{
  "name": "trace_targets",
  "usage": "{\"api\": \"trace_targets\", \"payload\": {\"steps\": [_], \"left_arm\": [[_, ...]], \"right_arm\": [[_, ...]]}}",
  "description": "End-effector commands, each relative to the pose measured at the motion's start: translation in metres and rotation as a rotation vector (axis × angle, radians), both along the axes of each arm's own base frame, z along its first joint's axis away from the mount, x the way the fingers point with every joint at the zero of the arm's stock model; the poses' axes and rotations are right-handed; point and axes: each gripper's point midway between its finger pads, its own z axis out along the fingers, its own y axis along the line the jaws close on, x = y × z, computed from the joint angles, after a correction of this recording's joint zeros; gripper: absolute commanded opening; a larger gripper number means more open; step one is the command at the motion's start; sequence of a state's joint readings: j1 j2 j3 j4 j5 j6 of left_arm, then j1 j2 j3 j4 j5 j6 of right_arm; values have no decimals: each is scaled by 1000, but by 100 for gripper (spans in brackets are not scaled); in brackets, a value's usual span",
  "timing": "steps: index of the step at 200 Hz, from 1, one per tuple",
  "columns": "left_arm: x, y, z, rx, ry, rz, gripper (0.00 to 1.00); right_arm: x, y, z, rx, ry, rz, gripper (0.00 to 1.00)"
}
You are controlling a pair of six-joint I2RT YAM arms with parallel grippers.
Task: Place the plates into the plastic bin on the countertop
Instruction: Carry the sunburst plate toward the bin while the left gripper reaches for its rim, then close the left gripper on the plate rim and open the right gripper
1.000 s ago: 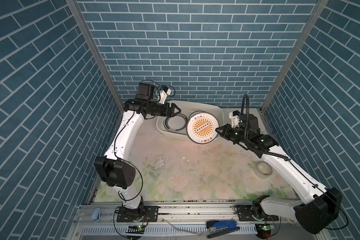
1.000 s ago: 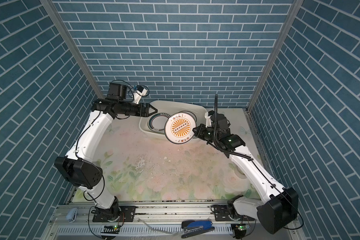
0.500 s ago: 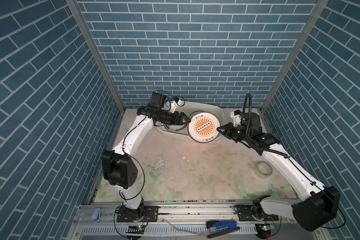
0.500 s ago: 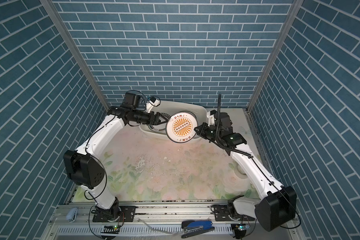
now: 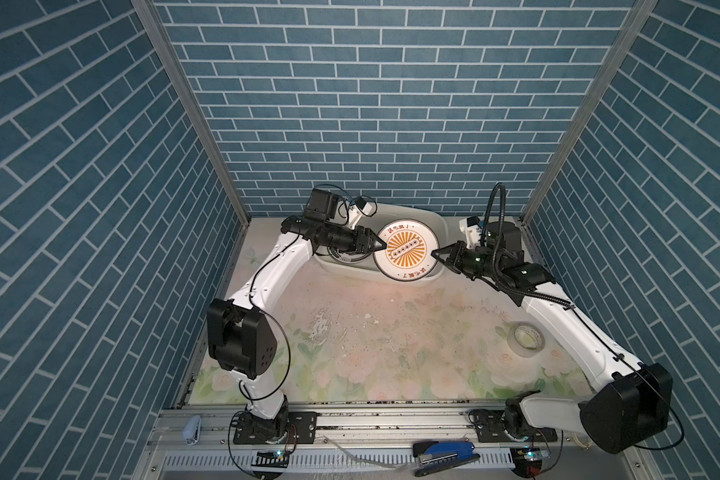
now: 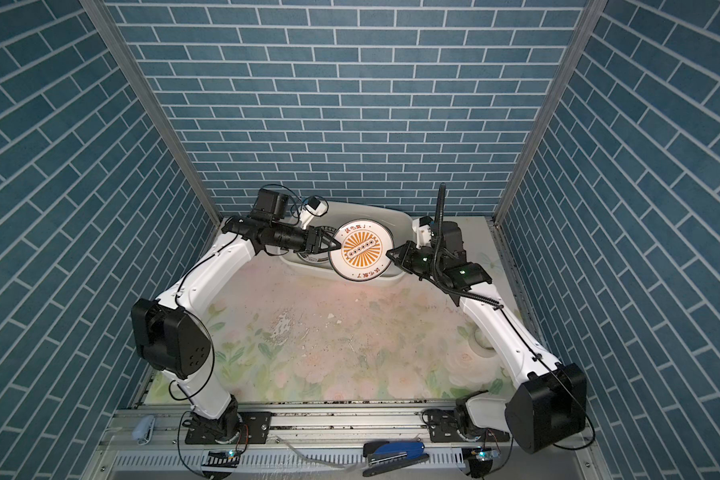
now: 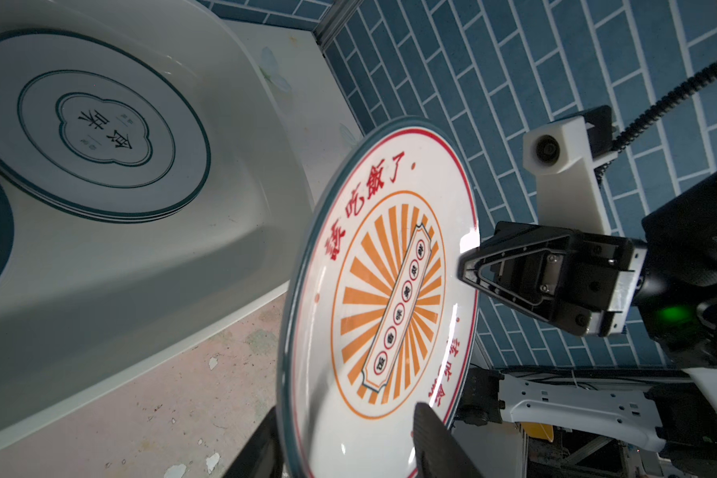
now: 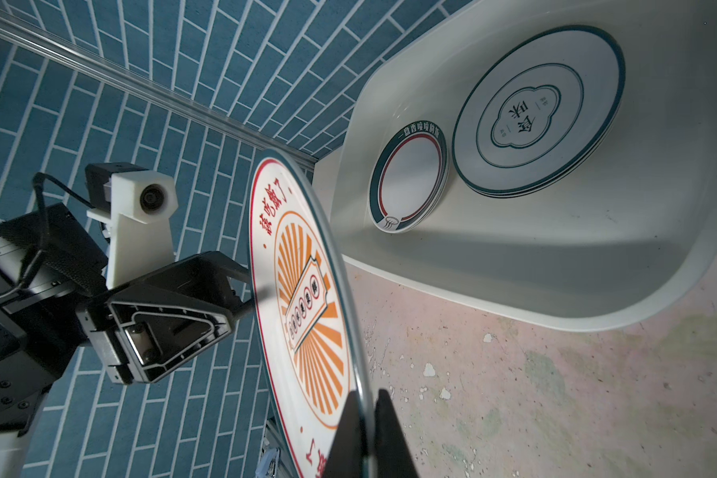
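your left pincer straddles the rim of the sunburst plate, one finger across its face and one behind it; you cannot tell whether it has clamped. below and behind that pincer sits the plastic bin on the countertop, with stacked plates lying flat inside. the sunburst plate hangs tilted between both pincers, over the bin's front wall. your right pincer is pinched tight on the opposite rim.

R fingers tight, L fingers apart
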State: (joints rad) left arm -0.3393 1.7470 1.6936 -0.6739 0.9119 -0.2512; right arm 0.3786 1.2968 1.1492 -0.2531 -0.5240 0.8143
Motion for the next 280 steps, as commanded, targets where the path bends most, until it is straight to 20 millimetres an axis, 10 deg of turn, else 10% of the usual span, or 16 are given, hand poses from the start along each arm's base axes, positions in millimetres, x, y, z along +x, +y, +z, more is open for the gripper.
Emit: {"api": "trace_targets", "payload": {"steps": [1, 221, 280], "left_arm": [[-1, -7, 0, -29, 12, -27, 47], [2, -12, 12, -113, 79, 10, 2], [3, -12, 25, -125, 53, 12, 0]], "right_arm": [[4, 7, 26, 65, -68, 31, 0], [19, -1, 4, 69, -68, -10, 0], [29, -9, -2, 56, -55, -49, 25]]}}
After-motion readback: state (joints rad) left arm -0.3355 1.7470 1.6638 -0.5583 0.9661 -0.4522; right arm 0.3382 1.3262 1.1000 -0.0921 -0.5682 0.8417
